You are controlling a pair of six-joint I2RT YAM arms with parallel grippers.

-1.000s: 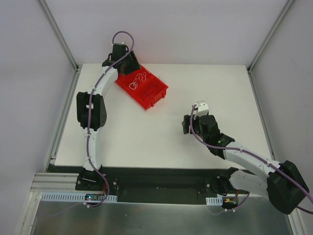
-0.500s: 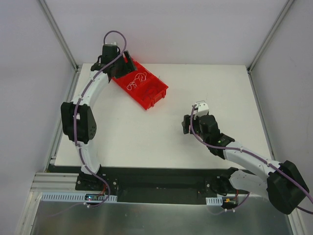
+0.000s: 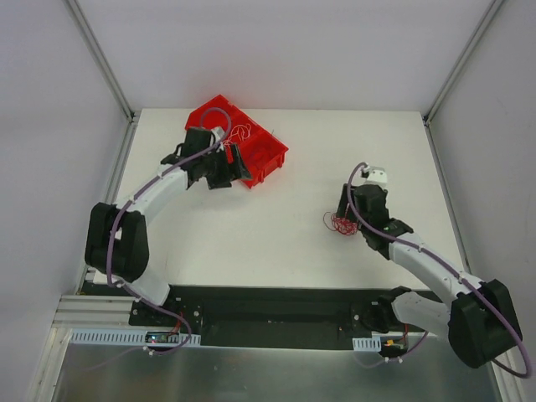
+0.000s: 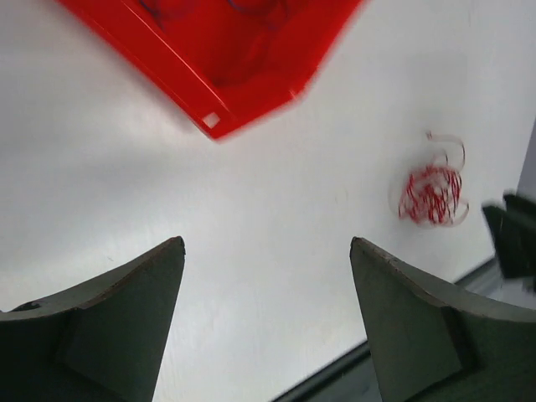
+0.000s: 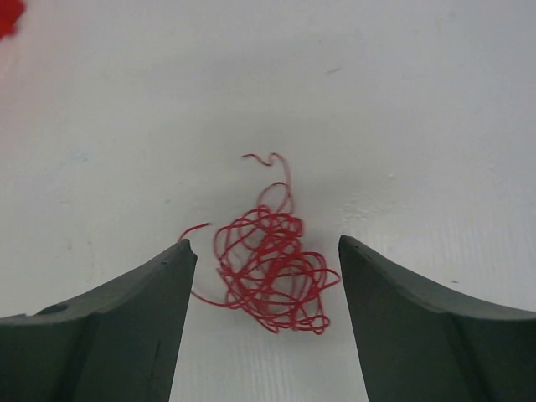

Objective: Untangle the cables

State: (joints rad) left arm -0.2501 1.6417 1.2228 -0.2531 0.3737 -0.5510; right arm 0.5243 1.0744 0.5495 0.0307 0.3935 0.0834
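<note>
the right gripper is released, its jaws spread and empty over the red tangle of cables, which lies on the white table in line with the gap between them. the left gripper is also spread wide and holds nothing, hovering near a corner of the red bin, well apart from the tangle. the wire looks feather-light, soft and springy, likely to lift as one clump, so a stray end curling out at the top or left seems the better hold than the dense middle. it is very thin and bright red, looped over itself into a small loose ball.
</note>
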